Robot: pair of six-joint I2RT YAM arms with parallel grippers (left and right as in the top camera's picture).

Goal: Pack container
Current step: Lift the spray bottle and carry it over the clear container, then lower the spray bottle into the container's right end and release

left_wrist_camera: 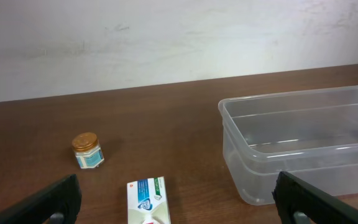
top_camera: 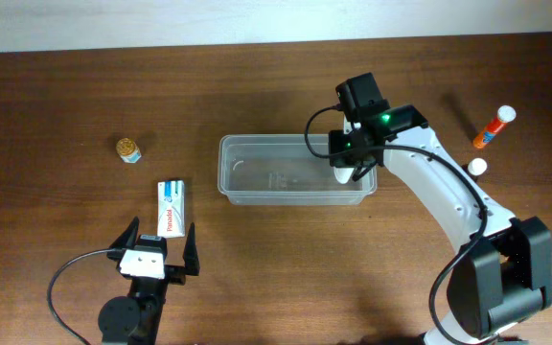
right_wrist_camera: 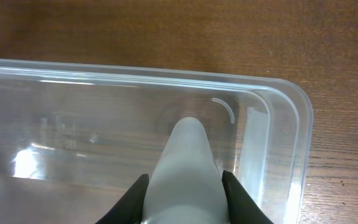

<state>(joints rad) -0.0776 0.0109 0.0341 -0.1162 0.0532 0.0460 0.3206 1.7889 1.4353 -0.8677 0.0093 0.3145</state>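
**A:** Pinched between the partly closed jaws of your right tool (right_wrist_camera: 185,198) is a pale tapered plastic bottle (right_wrist_camera: 185,149). Which step is this?

**B:** Placing, I'd say. You hold it over the right end of the clear rectangular plastic container (right_wrist_camera: 291,102), mid-bench. Next you lower it, then let go. Your left tool (top_camera: 162,233) gapes wide and empty at the near left, by the white-and-blue cardboard box (top_camera: 170,206).

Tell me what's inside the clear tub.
Only a pale rounded item, at the right end of the container, pinched by the right gripper. The rest of the floor shows bare. The item's own body hides whether it touches the floor.
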